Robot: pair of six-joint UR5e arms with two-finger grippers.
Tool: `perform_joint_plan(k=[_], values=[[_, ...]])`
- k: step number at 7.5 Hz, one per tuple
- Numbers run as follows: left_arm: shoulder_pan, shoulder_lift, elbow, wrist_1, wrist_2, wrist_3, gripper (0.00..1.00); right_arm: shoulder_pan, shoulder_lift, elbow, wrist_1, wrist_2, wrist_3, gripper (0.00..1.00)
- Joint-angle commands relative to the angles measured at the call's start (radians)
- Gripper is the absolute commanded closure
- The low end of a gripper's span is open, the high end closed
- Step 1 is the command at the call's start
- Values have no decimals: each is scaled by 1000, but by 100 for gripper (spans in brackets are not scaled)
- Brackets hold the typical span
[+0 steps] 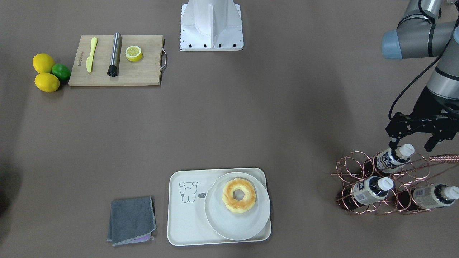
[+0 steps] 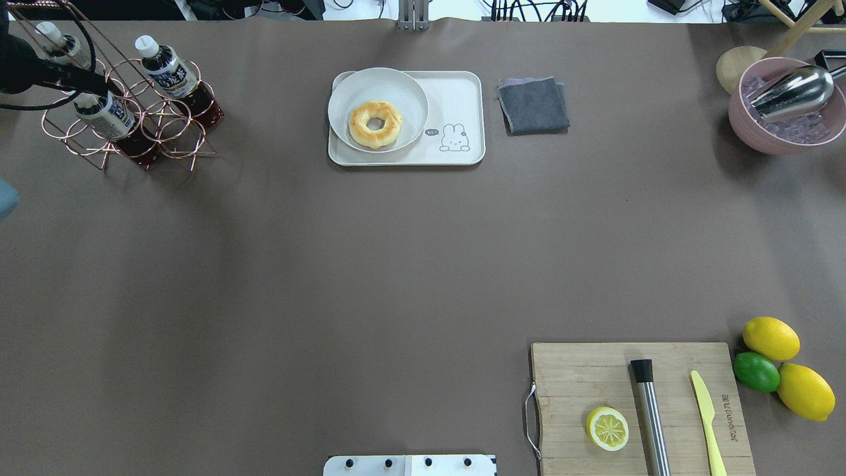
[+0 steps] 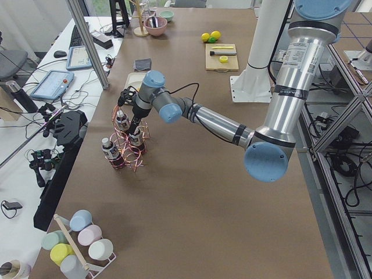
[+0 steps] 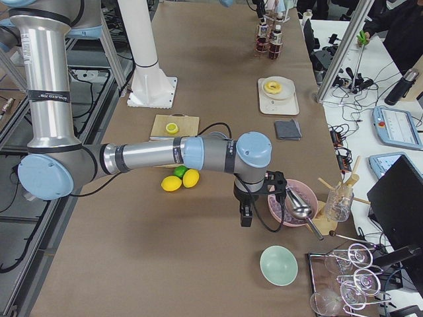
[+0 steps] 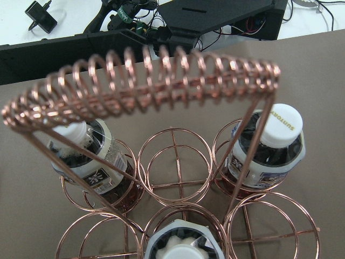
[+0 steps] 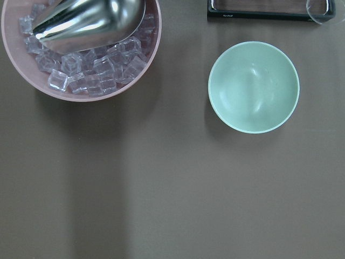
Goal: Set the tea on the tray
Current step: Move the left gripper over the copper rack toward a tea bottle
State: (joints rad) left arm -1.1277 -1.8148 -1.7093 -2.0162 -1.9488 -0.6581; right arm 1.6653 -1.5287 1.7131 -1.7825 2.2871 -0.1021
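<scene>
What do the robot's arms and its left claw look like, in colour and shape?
The left arm and the right arm are silver tubes with pale blue-grey joint caps and black bands bearing small white lettering. A thin black cable loops along each forearm. The left claw is black and angular.

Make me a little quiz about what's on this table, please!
1. True or false: the donut lies on a round plate that sits on the tray.
2. How many bottles stand in the copper rack? A) two B) three C) five
3. Fill in: the robot's ____ gripper hangs open over the white cap of the tea, the one with the dark label.

Key
1. True
2. B
3. left: it is the left gripper
</scene>
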Motion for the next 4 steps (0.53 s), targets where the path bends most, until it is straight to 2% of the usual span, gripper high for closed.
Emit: perform_joint_plan(k=[1, 2, 4], values=[[8, -1, 34, -30, 1, 0, 9, -1, 1, 2, 2, 0, 1, 0], [8, 0, 30, -30, 1, -5, 14, -1, 2, 2, 2, 0, 1, 0], [6, 5, 20, -30, -2, -3, 15, 1, 4, 3, 2, 0, 1, 0]])
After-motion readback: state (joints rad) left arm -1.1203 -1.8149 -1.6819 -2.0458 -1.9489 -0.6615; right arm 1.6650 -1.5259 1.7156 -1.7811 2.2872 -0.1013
